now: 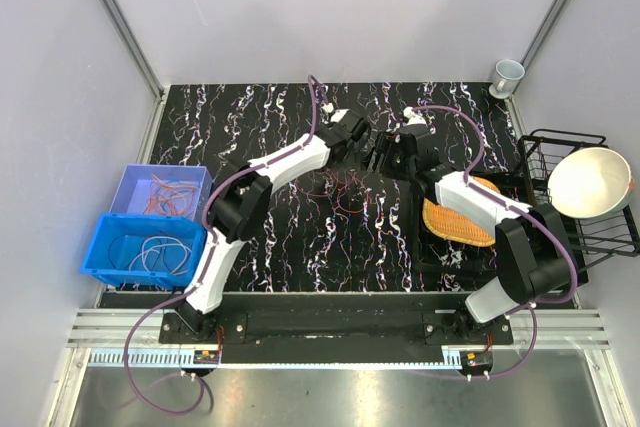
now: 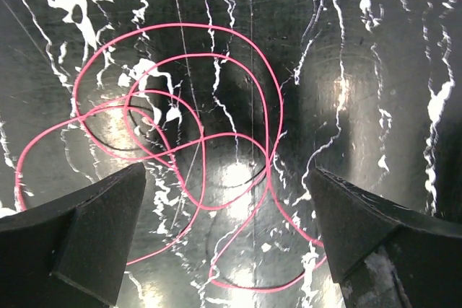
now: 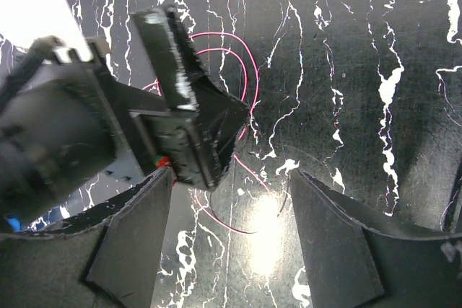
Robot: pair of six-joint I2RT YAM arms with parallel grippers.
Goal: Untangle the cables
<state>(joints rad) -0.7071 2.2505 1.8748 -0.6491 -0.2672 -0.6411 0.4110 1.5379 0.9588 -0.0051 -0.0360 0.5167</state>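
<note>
One red cable [image 2: 189, 54] is left on the black marbled desk [image 1: 300, 237]. It lies near the desk's centre in several loose loops that cross one another, so it is not yet straightened. At the desk's 9 o'clock edge stand two bins. The pale blue bin [image 1: 128, 179] holds a bundle of orange and red cables [image 1: 168, 197], and the darker blue bin [image 1: 98, 247], just at its 6 o'clock, holds coiled white cables [image 1: 160, 255]. Most of the sorting looks done, judging by that, with this last strand to be freed and put away.

The left hand [image 2: 227, 174] hovers directly over the loops, fingers spread wide and empty. The right hand [image 3: 231, 177] hangs just at the left one's 3 o'clock in the top view. It is moderately wide, with nothing between its fingers. Neither touches the cable yet, as far as can be told.
</note>
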